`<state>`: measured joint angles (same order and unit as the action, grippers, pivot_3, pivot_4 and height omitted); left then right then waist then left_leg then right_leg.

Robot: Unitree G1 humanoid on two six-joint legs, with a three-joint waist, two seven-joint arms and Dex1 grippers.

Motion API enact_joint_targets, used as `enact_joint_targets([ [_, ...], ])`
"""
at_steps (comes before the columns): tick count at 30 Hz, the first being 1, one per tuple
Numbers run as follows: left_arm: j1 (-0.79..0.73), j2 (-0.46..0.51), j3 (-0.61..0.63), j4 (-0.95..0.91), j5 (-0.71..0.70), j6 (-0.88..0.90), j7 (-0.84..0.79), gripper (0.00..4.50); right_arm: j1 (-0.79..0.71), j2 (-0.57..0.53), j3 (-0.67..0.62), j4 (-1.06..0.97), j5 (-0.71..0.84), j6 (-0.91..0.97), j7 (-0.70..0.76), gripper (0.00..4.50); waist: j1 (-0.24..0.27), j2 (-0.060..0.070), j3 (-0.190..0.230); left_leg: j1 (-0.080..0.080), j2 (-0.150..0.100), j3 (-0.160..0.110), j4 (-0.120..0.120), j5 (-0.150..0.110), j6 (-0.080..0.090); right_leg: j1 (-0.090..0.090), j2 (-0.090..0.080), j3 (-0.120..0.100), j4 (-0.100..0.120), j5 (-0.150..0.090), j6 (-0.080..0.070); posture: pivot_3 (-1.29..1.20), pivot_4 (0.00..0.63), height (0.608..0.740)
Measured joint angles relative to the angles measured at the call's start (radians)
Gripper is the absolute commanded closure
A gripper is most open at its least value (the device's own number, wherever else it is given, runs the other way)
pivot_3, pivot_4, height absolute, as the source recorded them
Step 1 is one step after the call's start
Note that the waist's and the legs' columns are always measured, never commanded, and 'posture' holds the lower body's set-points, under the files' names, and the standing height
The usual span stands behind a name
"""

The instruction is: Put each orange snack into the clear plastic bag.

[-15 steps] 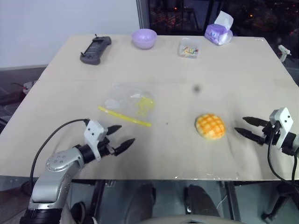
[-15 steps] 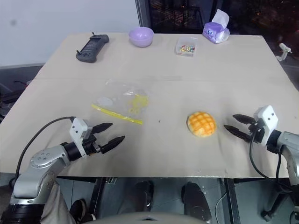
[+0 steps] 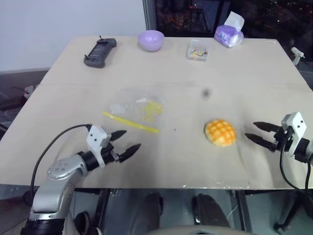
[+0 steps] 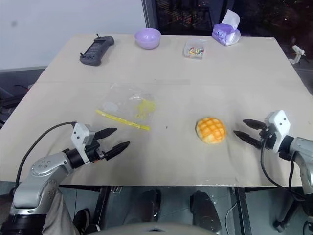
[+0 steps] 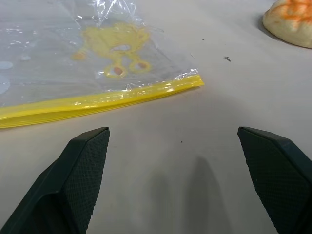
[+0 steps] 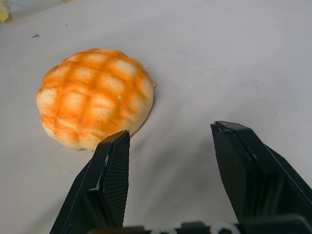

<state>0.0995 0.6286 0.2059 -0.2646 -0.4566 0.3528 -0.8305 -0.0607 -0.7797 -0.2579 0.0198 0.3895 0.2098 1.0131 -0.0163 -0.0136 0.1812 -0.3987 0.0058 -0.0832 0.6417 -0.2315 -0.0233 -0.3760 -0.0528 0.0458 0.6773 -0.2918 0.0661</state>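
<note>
One orange snack (image 3: 220, 132), a round orange-yellow bun with a grid scored on its dome, lies on the table right of centre; it fills the near ground before my right fingers (image 6: 95, 105). The clear plastic bag (image 3: 136, 108) lies flat left of centre, its yellow seal strip (image 3: 129, 122) turned toward me. My right gripper (image 3: 257, 132) hovers open just right of the snack, apart from it, nothing between its fingers. My left gripper (image 3: 126, 142) stands open near the front edge, a short way below the bag's strip (image 5: 97, 100), empty.
Along the far edge of the table (image 3: 171, 161) stand a black handset (image 3: 100, 52), a lilac bowl (image 3: 150, 39), a small clear box of colourful bits (image 3: 197, 50) and a purple tissue pack (image 3: 229, 33). A dark spot (image 3: 206, 92) marks the tabletop.
</note>
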Motion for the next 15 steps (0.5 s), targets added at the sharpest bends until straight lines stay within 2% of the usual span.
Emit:
enact_joint_targets([
  [15, -0.013, 0.002, 0.000, 0.000, 0.001, 0.000, 0.002, 0.03, -0.001, 0.000, 0.000, -0.064, 0.024, 0.030, -0.003, 1.63, 0.000, 0.000, 0.000, 0.000, 0.000, 0.000, 0.000, 0.000, 0.000, 0.000, 0.000, 0.000, 0.000, 0.000, 0.000, 0.00, 0.150, 0.740],
])
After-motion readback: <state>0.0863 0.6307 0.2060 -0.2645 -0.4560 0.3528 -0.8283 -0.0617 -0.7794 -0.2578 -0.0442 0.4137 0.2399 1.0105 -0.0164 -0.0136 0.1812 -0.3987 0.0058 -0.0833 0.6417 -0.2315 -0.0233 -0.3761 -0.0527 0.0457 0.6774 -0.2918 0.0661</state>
